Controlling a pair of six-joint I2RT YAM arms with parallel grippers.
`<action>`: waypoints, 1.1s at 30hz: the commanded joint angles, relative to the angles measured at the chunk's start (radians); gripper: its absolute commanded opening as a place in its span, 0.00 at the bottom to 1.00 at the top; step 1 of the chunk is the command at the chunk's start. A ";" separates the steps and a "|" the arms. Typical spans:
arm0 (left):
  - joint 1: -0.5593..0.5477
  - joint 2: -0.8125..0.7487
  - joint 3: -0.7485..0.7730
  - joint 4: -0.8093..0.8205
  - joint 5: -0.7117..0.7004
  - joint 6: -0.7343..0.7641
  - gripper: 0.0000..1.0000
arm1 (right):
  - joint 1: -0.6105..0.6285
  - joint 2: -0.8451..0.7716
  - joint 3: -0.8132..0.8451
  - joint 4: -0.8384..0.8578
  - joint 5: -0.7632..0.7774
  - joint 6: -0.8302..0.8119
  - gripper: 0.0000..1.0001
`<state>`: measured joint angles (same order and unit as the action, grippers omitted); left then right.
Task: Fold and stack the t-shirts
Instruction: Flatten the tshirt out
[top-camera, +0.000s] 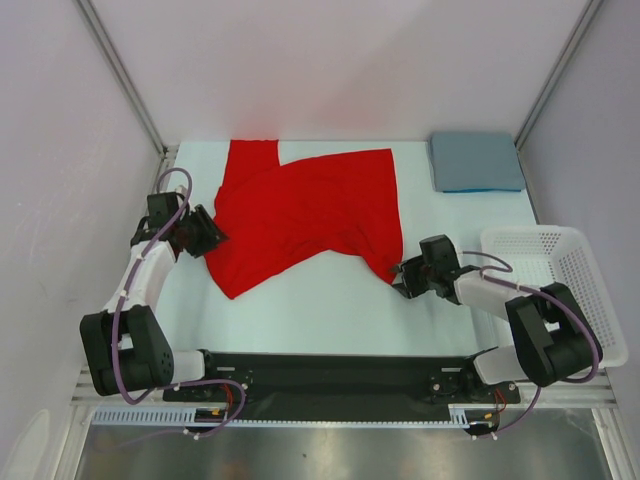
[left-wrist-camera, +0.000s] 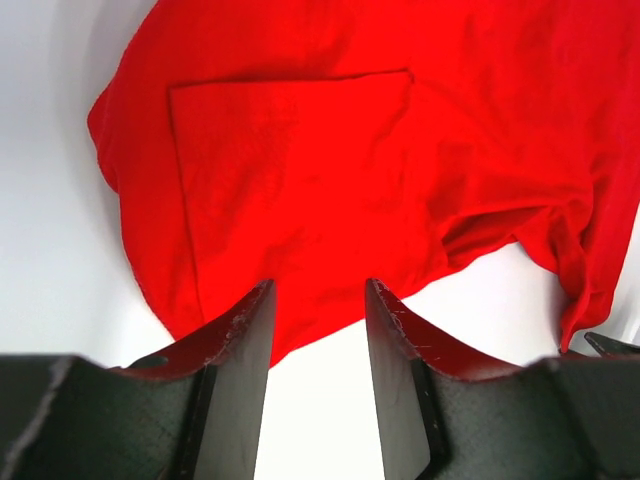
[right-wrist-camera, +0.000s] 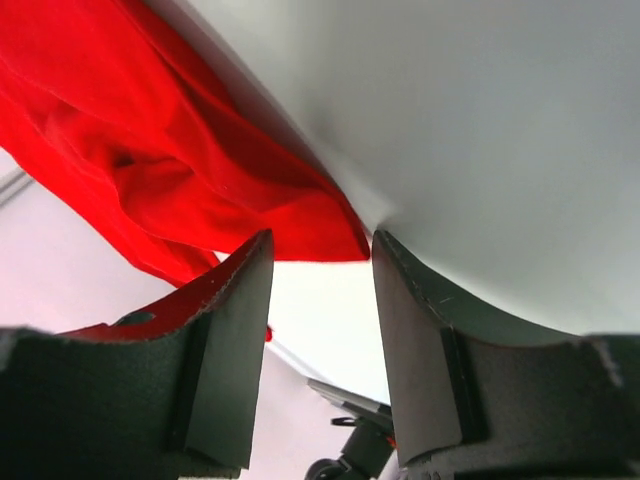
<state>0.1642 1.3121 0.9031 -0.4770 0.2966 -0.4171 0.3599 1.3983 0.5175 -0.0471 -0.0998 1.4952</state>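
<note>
From the top camera the red t-shirt (top-camera: 305, 215) was lying rumpled and half spread across the middle of the table (top-camera: 320, 300), one sleeve up at the far edge. The blue t-shirt (top-camera: 476, 162) sat folded square in the far right corner, and the white basket (top-camera: 560, 270) was off to the near right. The left gripper (top-camera: 208, 236) was at the red shirt's left edge and the right gripper (top-camera: 403, 277) at its near right corner. Left wrist cam: jaws about half open with nothing in them, and the red hem lay flat just past the tips. Right wrist cam: same deal, jaws parted roughly halfway and empty, with a bunched red corner just beyond the gap. My guess is the shirt's light and floppy and would sag and drag as soon as it's lifted. So I'd pinch it at the hem or corners, one per side, low to the table, and keep it taut instead of grabbing the middle folds
</note>
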 joint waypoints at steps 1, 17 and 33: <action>0.015 -0.019 0.034 0.002 0.016 0.023 0.47 | 0.031 -0.022 -0.020 -0.206 0.127 0.102 0.50; 0.026 0.006 0.043 -0.006 0.027 0.024 0.47 | 0.071 0.071 -0.045 -0.096 0.137 0.319 0.45; 0.026 0.027 0.051 -0.023 -0.045 0.021 0.65 | -0.001 0.028 -0.070 -0.122 0.155 0.206 0.00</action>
<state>0.1791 1.3224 0.9123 -0.5037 0.2825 -0.4088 0.4076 1.4220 0.4904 -0.0353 -0.0254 1.7657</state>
